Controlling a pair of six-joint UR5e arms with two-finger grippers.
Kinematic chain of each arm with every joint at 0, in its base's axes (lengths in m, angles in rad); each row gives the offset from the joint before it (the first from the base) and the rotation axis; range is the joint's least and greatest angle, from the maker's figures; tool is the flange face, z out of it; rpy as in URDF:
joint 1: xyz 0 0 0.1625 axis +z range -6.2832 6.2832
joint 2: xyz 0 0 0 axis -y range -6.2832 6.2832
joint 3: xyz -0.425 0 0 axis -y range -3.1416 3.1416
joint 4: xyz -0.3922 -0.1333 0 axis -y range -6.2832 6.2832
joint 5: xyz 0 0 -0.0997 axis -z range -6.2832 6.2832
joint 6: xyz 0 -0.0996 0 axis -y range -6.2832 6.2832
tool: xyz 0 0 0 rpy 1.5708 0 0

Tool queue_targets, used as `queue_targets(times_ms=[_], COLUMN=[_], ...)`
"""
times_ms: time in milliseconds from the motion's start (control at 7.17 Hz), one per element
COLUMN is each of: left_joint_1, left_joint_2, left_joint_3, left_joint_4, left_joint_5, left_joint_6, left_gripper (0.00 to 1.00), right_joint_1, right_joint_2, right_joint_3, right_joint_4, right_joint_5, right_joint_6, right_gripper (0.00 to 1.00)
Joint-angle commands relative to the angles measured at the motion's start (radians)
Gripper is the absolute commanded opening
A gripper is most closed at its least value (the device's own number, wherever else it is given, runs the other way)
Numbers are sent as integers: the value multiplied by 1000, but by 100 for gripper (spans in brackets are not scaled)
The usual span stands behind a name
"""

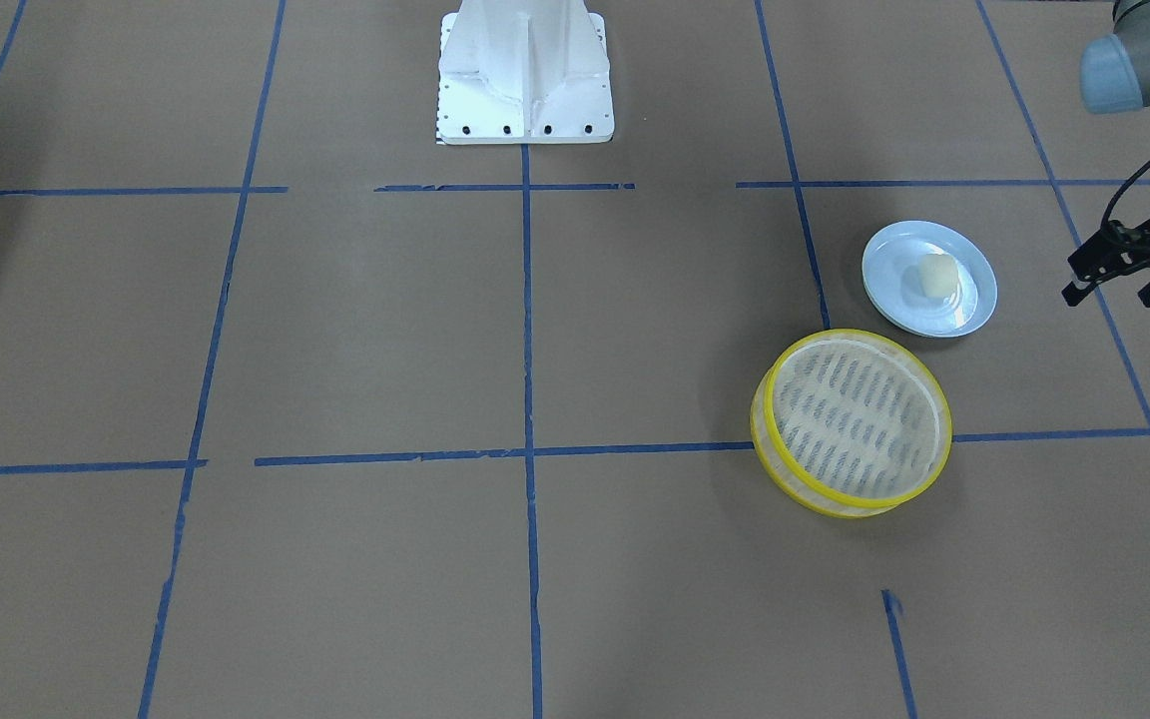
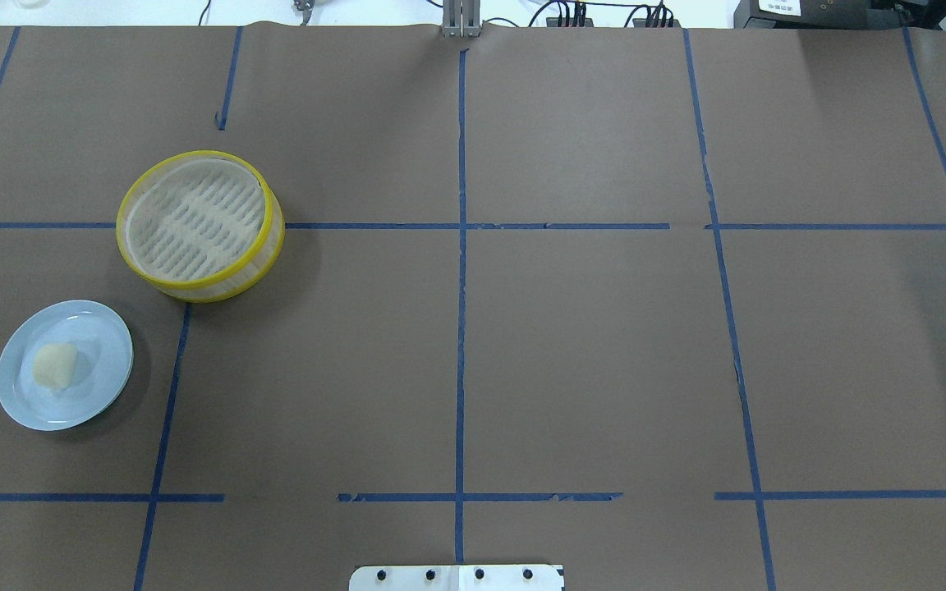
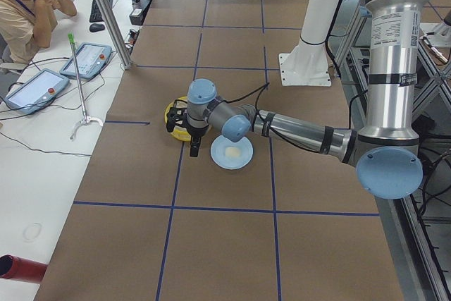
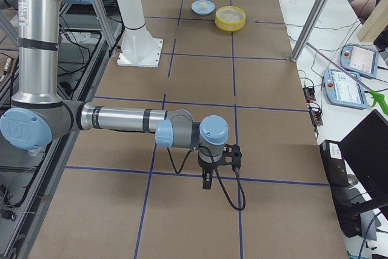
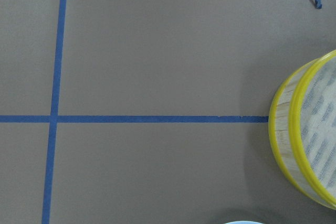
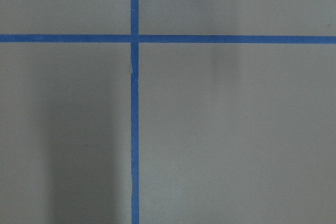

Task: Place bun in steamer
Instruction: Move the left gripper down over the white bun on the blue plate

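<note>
The cream-white bun lies on a pale blue plate, also seen in the overhead view. The yellow-rimmed steamer stands empty beside the plate, and its rim shows in the left wrist view. My left gripper hovers off to the side of the plate, apart from the bun, open and empty. My right gripper shows only in the exterior right view, far from both things, and it is open.
The white robot base stands at the table's robot side. Blue tape lines grid the brown table. An operator sits past the far edge, with tablets and a metal post.
</note>
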Motion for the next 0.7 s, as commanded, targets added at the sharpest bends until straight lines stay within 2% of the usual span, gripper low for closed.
queue_targets(times_ms=[0,140,419,558], left_joint_1=[181,247,352,358], left_joint_2=[98,147,148,148], left_joint_3=[6,10,14,17], left_joint_4=[-193,-282,-281,-280], left_joint_5=[87,139,143,143], left_joint_6=[-187,-254,-360,-363], left_gripper=[98,98,97,96], right_joint_1=[0,0,0,0], right_joint_2=[0,0,0,0], right_joint_3=[0,0,0,0], right_joint_4=[0,0,0,0], right_joint_5=[0,0,0,0], right_joint_6=[0,0,0,0], right_gripper=[100,100,100,100])
